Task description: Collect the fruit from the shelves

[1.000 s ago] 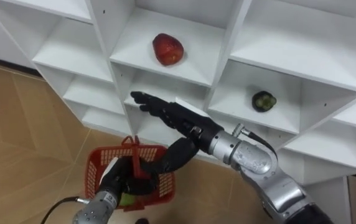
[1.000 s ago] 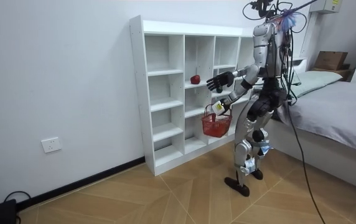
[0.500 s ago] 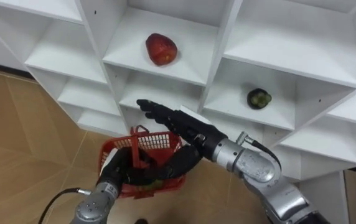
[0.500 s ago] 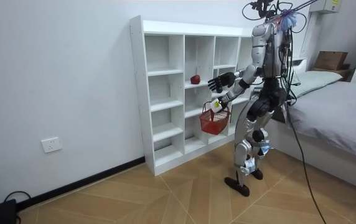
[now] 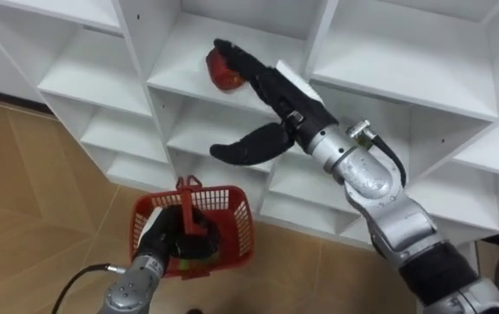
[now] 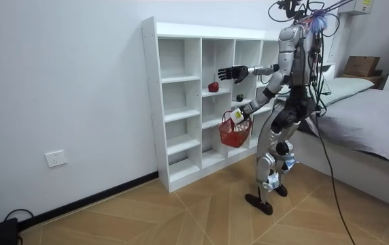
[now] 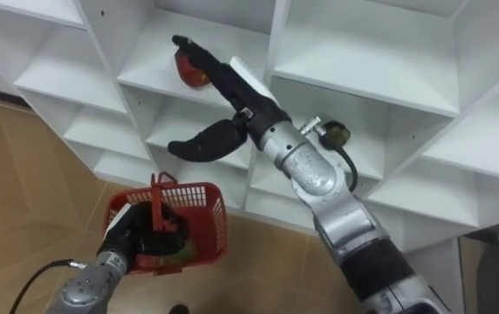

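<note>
Task partly done. The left hand (image 5: 157, 246) has its fingers curled round the handle of the red plastic lattice basket (image 5: 235, 228), which holds a greenish fruit (image 5: 194, 254). Two remain in the smooth white closet (image 5: 136, 54). The right hand (image 5: 277, 94), fingers spread wide, reaches the glossy red apple (image 5: 216, 71). A dark round fruit (image 7: 335, 133) lies at the apple's 4 o'clock.
</note>
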You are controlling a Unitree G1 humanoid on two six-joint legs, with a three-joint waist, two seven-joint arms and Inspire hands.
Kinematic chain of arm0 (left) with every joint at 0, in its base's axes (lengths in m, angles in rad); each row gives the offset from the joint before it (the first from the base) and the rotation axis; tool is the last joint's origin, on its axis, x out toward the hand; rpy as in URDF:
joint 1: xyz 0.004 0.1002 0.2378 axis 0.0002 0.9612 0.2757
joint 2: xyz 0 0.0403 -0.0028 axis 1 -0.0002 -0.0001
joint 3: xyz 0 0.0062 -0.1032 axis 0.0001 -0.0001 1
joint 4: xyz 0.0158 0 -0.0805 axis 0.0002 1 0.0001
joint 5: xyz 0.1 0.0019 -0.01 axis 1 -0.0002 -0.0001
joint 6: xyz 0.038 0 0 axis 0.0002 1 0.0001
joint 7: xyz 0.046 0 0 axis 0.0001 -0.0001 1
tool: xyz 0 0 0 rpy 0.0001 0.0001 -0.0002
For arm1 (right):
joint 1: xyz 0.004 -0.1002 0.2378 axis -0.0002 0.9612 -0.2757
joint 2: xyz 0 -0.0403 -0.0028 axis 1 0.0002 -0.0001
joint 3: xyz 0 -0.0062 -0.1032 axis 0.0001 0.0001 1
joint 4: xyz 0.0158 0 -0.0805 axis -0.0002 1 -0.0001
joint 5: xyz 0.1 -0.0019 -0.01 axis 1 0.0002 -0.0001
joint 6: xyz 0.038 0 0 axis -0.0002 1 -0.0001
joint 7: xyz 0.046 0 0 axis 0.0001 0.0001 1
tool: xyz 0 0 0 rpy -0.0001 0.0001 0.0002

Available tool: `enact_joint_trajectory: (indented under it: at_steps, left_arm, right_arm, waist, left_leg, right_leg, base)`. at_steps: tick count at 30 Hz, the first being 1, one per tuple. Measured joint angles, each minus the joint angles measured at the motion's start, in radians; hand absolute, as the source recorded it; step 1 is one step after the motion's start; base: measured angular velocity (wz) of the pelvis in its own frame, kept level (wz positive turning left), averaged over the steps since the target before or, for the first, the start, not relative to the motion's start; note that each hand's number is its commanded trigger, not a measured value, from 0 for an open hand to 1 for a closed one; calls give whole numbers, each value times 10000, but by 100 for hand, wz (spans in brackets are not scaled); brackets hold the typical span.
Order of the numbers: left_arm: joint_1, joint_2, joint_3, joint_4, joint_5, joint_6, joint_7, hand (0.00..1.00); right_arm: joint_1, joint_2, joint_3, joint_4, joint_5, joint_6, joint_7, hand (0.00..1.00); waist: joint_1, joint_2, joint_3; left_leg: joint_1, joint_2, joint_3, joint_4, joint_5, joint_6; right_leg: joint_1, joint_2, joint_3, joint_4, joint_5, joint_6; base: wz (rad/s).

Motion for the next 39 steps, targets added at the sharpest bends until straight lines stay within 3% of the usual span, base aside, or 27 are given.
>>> enact_joint_trajectory:
  at_steps: [4,12,22,25,39]
  left_arm:
    - [-11,-2,7,-8,-8,0,8,100]
    - [-38,21,-1,34,-19,1,-233,100]
    - [-49,29,-15,258,-26,10,-359,100]
    - [-75,74,-22,280,-25,10,-327,100]
    - [-190,-324,-218,303,-14,10,-313,100]
  right_arm:
    - [-292,22,-122,299,-180,-13,-222,0]
    - [-725,121,-466,713,-615,-102,-857,0]
    - [-1290,145,-550,1534,-960,-125,-1619,0]
    - [-1425,168,-545,1849,-963,-337,-1769,0]
    - [-1657,177,-557,3172,-1397,-389,-2379,0]
  waist:
    - [7,-55,19]
    - [16,-310,192]
    - [43,-325,214]
    - [89,-321,220]
    - [853,-310,276]
  left_leg:
    - [-109,-9,-61,13,9,3]
    - [-189,-21,-114,40,10,2]
    - [-377,-185,-323,75,65,86]
    - [-441,-201,-319,77,71,95]
    - [-803,-198,-304,66,77,103]
  right_leg:
    - [-69,-2,-35,-6,5,-7]
    - [-82,-22,-129,-12,-18,3]
    - [-95,-243,-509,26,-71,88]
    - [-158,-262,-511,43,-78,100]
    - [-514,-262,-549,23,-81,102]
  base:
    - [4]
    - [3]
    - [10]
    - [1]
    - [0]
